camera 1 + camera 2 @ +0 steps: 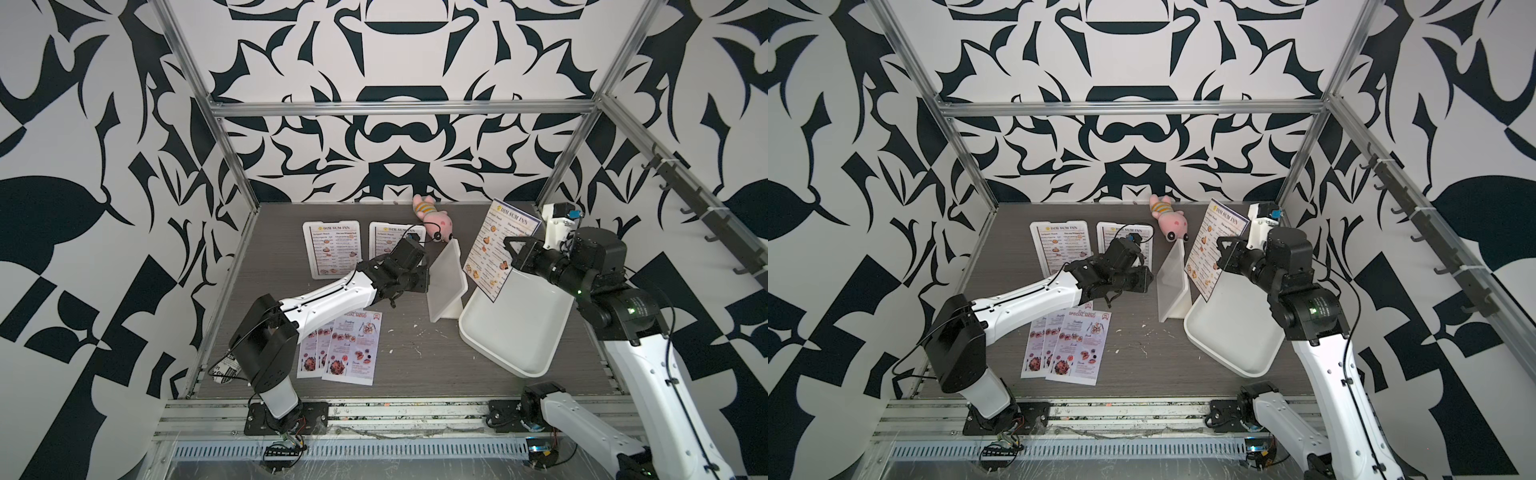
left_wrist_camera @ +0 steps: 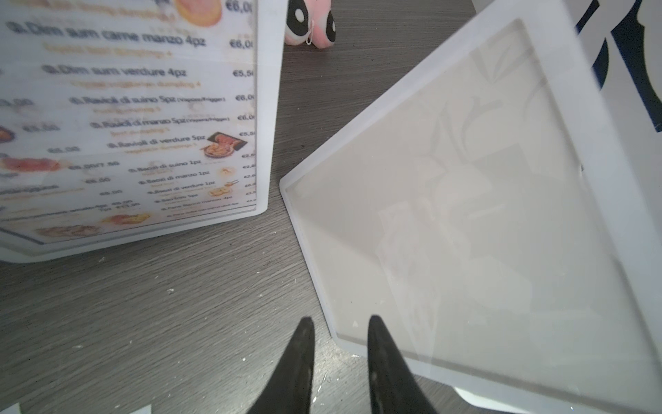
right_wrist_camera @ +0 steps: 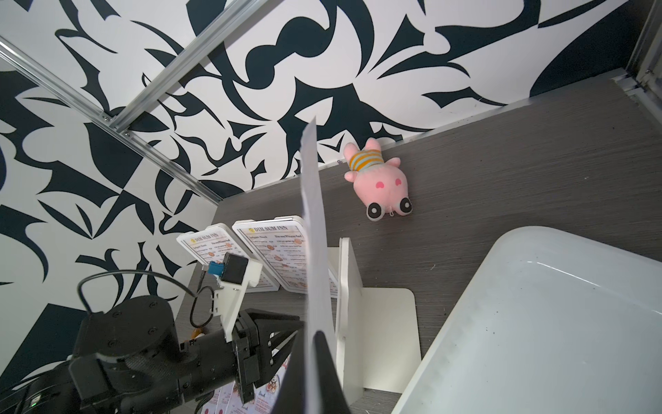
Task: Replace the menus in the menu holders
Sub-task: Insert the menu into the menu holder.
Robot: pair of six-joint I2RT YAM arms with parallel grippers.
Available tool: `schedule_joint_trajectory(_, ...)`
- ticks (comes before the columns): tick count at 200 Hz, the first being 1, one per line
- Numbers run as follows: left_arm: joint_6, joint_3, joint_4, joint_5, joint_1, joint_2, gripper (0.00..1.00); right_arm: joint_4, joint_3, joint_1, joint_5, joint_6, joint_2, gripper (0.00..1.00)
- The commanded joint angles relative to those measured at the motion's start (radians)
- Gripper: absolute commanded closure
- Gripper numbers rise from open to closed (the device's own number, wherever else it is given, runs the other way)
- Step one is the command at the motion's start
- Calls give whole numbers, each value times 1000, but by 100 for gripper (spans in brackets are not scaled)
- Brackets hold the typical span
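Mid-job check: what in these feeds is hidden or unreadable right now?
- Held DIM SUM INN menu: edge-on in the right wrist view, print unseen; the right gripper covers part of its right edge.
- Left gripper: whether a finger touches the corner of the empty menu holder is unclear in the left wrist view; both top views show a dark mass.
- Second filled menu holder: lower corner behind the left arm in both top views.

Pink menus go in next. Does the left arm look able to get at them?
Probably yes. The pink menus lie flat near its base, nothing on them; only its own forearm crosses over their far edge. The left gripper, jaws apart by the empty holder, must draw back first.
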Motion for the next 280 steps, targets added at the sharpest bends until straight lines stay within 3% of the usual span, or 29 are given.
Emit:
schedule_joint_trajectory(1, 10, 2, -21, 1, 5, -19, 71, 37, -2, 3, 19, -15, -12, 100)
schedule_joint_trajectory(280, 18, 18, -35, 9, 4, -32, 71, 104, -59, 3, -43, -7, 30, 100)
